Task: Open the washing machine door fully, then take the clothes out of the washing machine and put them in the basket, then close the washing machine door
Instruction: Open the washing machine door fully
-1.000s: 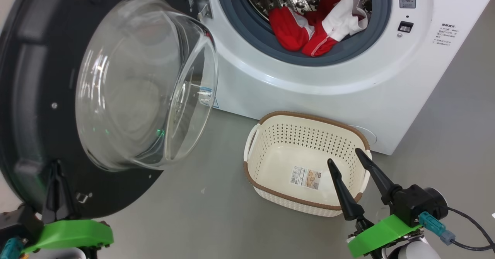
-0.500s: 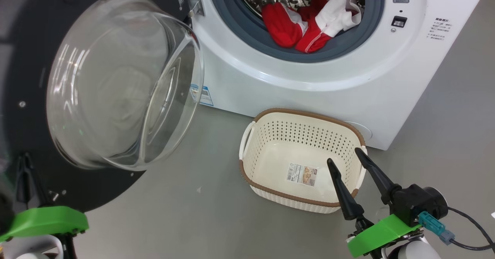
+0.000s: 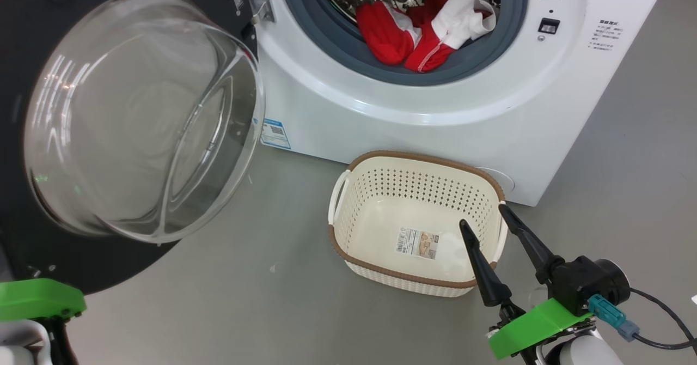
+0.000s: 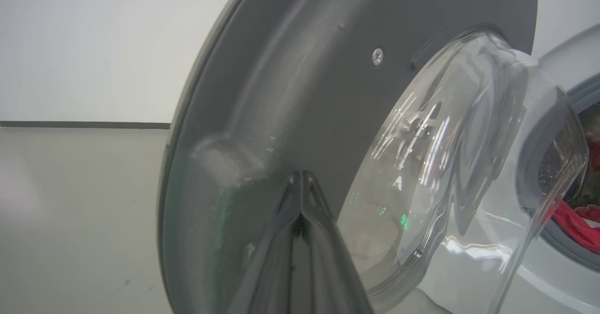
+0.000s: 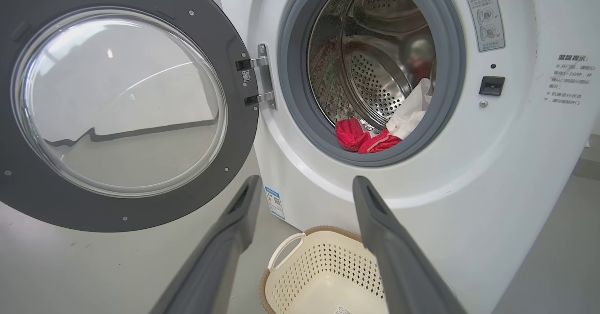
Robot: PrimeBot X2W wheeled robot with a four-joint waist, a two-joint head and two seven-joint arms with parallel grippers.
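Left pincer (image 4: 302, 175), pressed together, meets the washing machine door (image 4: 281, 70): opening step. Right pincer (image 3: 482, 215), spread beside basket (image 3: 425, 157), should fetch clothes (image 3: 384, 32) next.

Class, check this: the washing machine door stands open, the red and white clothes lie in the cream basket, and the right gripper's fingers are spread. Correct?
One error: the clothes lie in the washing machine, not the basket, as the head view shows. The washing machine door is open and the right gripper spread, as stated.

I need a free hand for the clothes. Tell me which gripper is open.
The right gripper, spread wide near the basket; the left gripper is pinched shut.
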